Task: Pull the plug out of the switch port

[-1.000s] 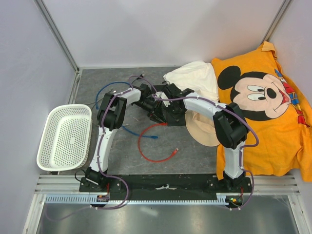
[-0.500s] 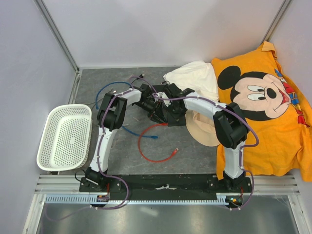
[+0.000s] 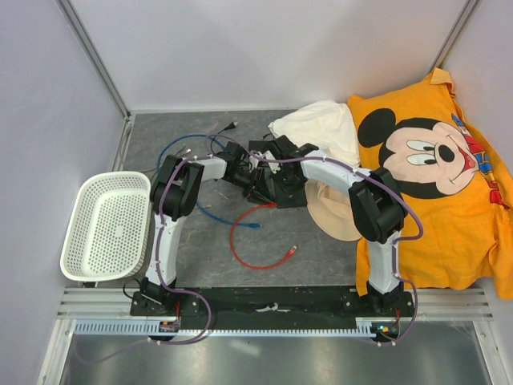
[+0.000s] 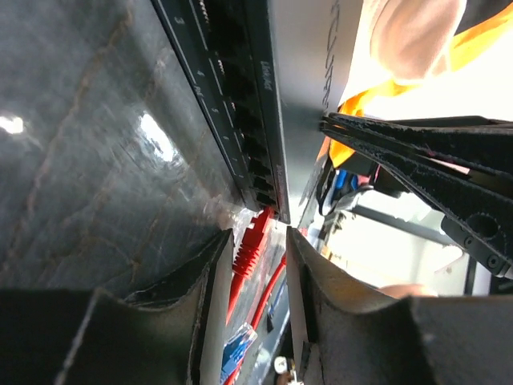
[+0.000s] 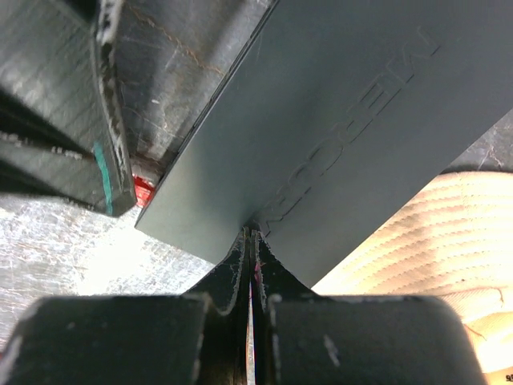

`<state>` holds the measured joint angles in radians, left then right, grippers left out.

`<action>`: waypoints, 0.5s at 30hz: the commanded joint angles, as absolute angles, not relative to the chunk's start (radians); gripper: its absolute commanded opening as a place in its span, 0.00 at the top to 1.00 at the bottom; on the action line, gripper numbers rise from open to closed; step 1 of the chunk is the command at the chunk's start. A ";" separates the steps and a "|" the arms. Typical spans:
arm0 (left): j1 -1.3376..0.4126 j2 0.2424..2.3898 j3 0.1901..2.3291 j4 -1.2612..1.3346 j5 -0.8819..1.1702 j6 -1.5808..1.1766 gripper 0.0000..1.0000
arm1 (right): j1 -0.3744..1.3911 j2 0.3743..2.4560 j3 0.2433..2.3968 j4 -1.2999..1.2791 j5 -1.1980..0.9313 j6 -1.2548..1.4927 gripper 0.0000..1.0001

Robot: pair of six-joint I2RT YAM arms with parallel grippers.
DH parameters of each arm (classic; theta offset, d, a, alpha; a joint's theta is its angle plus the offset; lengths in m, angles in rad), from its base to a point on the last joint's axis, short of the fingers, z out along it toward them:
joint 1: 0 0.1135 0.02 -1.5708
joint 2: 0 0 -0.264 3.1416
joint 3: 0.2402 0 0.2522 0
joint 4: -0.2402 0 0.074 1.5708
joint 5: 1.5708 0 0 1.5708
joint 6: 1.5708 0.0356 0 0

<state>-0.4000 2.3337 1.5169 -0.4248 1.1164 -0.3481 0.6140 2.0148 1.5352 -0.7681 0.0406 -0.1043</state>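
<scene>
Two claws meet at the black switch (image 5: 337,120), mid-surface, just left of the tan hat (image 5: 417,233).
Its red plug (image 4: 252,241) meets the end switch port (image 4: 264,207) on the box's left edge. The left claw (image 4: 257,233) straddles the plug, fingers apart. The right claw (image 5: 250,237), fingers pressed together, touches the switch's flat top. A red cable (image 3: 234,239) loops nearer on the surface (image 3: 321,257).

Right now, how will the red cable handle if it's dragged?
Probably floppy: the red cable lies in loose curves, so it should trail, not push. Its plug boot looks stiffer, likely the better grip point.
</scene>
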 commanded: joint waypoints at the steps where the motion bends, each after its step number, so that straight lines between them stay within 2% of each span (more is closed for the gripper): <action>1: -0.437 2.292 1.420 -0.195 1.078 -0.488 0.58 | 0.617 2.091 1.562 -0.735 0.018 -0.081 1.00; 9: -0.471 2.304 1.396 -0.173 1.060 -0.475 0.55 | 0.615 2.115 1.577 -0.735 0.005 -0.072 1.00; 12: -0.472 2.307 1.385 -0.150 1.063 -0.479 0.61 | 0.615 2.118 1.580 -0.736 0.003 -0.068 1.00; 13: -0.472 2.310 1.384 -0.143 1.066 -0.482 0.69 | 0.612 2.118 1.580 -0.736 0.002 -0.067 1.00; 15: -0.472 2.316 1.384 -0.141 1.071 -0.485 0.76 | 0.614 2.121 1.582 -0.736 0.003 -0.066 1.00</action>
